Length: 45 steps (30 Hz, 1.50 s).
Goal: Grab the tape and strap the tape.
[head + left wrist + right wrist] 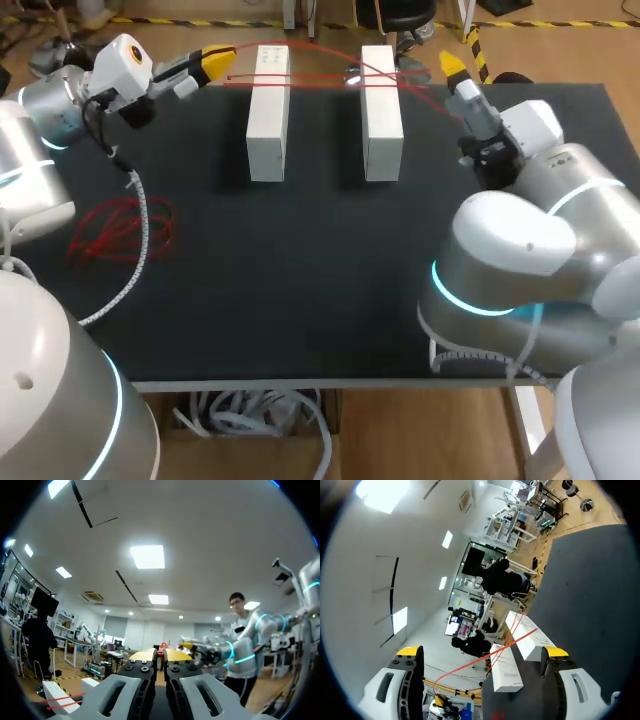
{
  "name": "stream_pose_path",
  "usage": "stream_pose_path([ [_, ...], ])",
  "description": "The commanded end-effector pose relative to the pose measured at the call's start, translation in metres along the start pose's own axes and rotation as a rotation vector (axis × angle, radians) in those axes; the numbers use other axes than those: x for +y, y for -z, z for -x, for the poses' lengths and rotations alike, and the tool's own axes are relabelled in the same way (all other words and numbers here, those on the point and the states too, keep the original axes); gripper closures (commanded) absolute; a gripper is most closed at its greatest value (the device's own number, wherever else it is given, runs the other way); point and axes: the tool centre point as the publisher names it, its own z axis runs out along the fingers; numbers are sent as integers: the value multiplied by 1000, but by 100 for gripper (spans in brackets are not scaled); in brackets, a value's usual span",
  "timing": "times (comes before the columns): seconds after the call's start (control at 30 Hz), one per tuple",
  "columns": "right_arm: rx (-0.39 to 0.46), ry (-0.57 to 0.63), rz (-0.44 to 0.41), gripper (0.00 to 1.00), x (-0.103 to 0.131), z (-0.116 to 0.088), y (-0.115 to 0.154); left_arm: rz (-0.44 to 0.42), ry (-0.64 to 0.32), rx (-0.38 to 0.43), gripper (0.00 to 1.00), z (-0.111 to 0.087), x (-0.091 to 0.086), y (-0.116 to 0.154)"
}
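Black bench [300, 300], two white blocks [268, 110] side by side near its far edge, left end effector [222, 58] clamped on red tape [520, 639] strung across both blocks, right end effector [452, 65] spread wide open near the far right corner, loose red tangle [115, 230] near the left edge

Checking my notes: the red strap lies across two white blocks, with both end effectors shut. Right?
Not quite. Only the left end effector is shut; the right end effector is open, its fingers wide apart in the right wrist view. The strap does lie across the two blocks.
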Motion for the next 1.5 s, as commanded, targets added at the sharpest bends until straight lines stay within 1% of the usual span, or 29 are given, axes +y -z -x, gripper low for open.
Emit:
stream_pose_path([
  [0.03, -7, -24, 146, 0, -8, 3, -4, -2, -2, 0, 100, 0, 1, 0],
  [0.23, -8, -54, 137, 0, -11, 2, -10, -2, -2, 0, 100, 0, 1, 0],
  [0.3, 8, -51, 108, 0, -12, 2, -13, -2, -2, 0, 100, 0, 1, 0],
  [0.97, 8, -51, 108, 0, -12, 2, -13, -2, -2, 0, 100, 0, 1, 0],
  [1.13, -59, -250, 133, 0, -13, 5, -22, -2, -2, 0, 100, 0, 1, 0],
  [1.27, -88, -374, 143, 0, -12, 10, -28, -2, -2, 0, 100, 0, 1, 0],
  [1.37, -88, -434, 143, 0, -11, 10, -32, -2, -2, 0, 100, 0, 1, 0],
  [1.5, -59, -495, 152, 0, -11, 7, -36, -2, -2, 0, 100, 0, 1, 0],
])
